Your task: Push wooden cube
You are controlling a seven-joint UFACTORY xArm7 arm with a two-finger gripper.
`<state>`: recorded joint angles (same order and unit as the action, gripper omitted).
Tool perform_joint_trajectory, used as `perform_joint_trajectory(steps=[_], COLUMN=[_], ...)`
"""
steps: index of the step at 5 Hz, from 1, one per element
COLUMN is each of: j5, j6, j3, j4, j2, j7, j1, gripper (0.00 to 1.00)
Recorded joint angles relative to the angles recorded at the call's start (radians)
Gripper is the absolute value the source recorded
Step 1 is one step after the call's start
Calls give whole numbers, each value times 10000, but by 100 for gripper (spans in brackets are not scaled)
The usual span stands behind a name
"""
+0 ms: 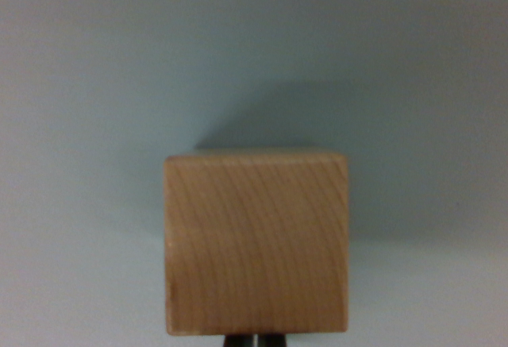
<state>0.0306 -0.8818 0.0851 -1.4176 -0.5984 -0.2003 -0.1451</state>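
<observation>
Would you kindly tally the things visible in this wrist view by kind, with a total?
Wooden cube: 1
Gripper fingertips, dark, just showing at the bottom edge: 2
Pale blue-grey surface: 1
Total: 4

Only two dark tips of the tool [255,339] show at the wrist view's bottom edge, close together.

Legible text, labels, numbers: none. Wooden cube [256,244] face shows grain only; pale surface [95,85] beneath is unmarked.
</observation>
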Motion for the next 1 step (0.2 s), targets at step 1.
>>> perform_joint_trajectory(steps=[1], j5=[3], j6=[-20], j3=[-3], j4=[-53], j2=[-34], j7=[4], j1=[2], gripper=[100])
